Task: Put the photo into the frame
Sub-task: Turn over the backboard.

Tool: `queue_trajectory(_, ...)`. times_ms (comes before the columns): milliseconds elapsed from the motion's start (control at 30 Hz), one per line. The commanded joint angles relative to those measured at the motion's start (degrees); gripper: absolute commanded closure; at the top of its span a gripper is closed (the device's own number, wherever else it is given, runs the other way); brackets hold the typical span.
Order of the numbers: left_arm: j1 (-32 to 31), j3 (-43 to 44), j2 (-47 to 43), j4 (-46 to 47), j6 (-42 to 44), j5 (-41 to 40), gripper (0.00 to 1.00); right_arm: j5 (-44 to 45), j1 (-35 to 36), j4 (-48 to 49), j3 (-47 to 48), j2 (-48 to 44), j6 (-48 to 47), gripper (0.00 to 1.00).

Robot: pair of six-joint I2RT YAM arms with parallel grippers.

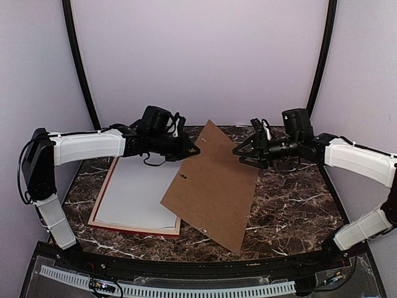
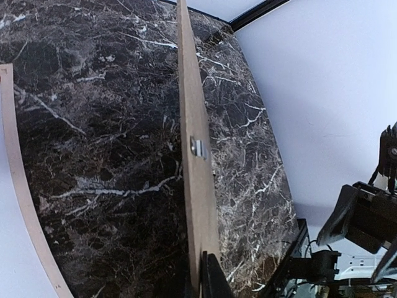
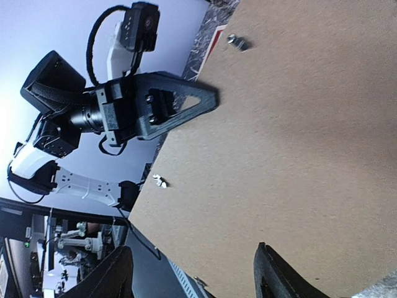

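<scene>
The frame lies flat at the left of the table, its red edge towards me and a pale rail showing in the left wrist view. A white sheet fills it. The photo's printed face is hidden. A brown backing board stands tilted over the frame's right side, with its lower corner near the table's front. My left gripper is shut on the board's upper left edge. My right gripper is open at the board's upper right edge, the brown face just before its fingers.
Small metal clips stick out of the board. The dark marble table has a raised black rim along the near side. Pale curtain walls with black poles close in the back and sides.
</scene>
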Motion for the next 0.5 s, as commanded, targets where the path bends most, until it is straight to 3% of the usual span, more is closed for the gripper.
queue_trajectory(0,4.3,-7.2,-8.4,7.0,-2.5,8.5,1.00,7.5,-0.6,-9.0,3.6,-3.3,-6.9,0.32)
queue_trajectory(200,12.5,-13.2,-17.1,10.9,-4.8,17.9,1.00,17.0,-0.5,-14.8,4.0,-4.8,-10.1,0.29)
queue_trajectory(467,27.4,-19.4,-29.5,11.3,-8.0,28.3,1.00,26.0,3.8,-10.9,0.4,-1.8,-7.7,0.26)
